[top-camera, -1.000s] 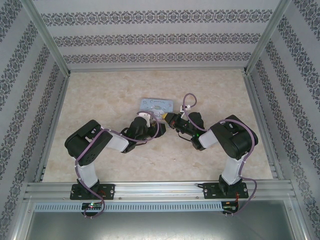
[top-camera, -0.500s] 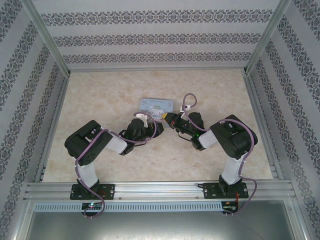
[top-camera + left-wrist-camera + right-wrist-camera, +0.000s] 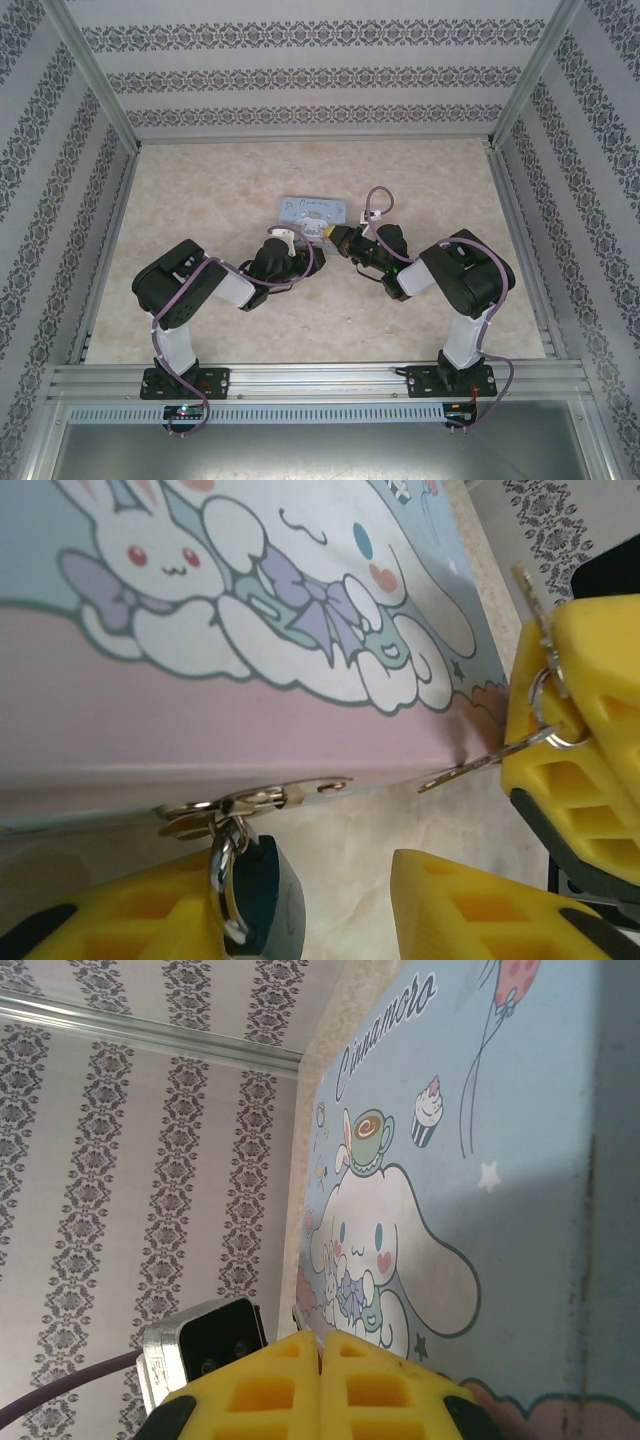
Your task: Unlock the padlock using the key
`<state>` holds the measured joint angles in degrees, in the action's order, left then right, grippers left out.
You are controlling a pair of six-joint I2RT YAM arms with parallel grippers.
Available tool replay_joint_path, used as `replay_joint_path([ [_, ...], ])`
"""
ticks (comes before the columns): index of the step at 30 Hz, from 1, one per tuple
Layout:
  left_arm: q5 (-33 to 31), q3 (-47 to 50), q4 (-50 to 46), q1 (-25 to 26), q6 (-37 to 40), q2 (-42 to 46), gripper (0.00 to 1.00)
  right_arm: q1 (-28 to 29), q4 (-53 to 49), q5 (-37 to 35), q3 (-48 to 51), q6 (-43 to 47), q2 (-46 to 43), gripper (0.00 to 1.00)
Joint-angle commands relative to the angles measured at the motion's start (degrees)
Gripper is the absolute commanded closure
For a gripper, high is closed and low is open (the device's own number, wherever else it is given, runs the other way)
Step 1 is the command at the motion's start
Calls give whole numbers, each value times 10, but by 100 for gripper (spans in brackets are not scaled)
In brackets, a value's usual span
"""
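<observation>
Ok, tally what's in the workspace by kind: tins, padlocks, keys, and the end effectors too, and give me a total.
tin: 1
padlock: 1
keys: 2, as far as I can tell, on one ring
end effectors: 2, the left end effector and the right end effector
Total: 6

The blue tin (image 3: 313, 210) sits in the way, just far of the left gripper (image 3: 285, 238) and right gripper (image 3: 332, 233). Open table (image 3: 200, 190) lies left, right and far of it.
</observation>
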<state>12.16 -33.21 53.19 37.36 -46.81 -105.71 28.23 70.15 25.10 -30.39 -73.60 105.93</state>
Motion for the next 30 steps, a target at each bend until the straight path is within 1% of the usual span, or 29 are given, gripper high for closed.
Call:
replay_joint_path([
  [1, -3, 4, 17, -6, -2, -8, 58, -5, -29, 1, -4, -1, 23, 100],
  [6, -8, 4, 15, -6, -3, -9, 65, -5, -28, 0, -3, -1, 23, 100],
  [12, -12, 4, 8, -7, -5, -10, 70, -5, -27, 1, -4, -2, 21, 100],
  [18, -16, 4, 3, -7, -10, -10, 82, -13, -28, 10, -11, -8, 6, 100],
  [22, -17, 4, 1, -7, -22, -8, 88, -30, -38, 20, -11, -10, -33, 100],
  [27, -15, 1, -9, -10, -48, -1, 100, -40, -63, 34, 3, -5, -95, 100],
  [30, -13, -4, -25, -11, -63, 8, 100, -41, -71, 45, 24, -2, -128, 100],
])
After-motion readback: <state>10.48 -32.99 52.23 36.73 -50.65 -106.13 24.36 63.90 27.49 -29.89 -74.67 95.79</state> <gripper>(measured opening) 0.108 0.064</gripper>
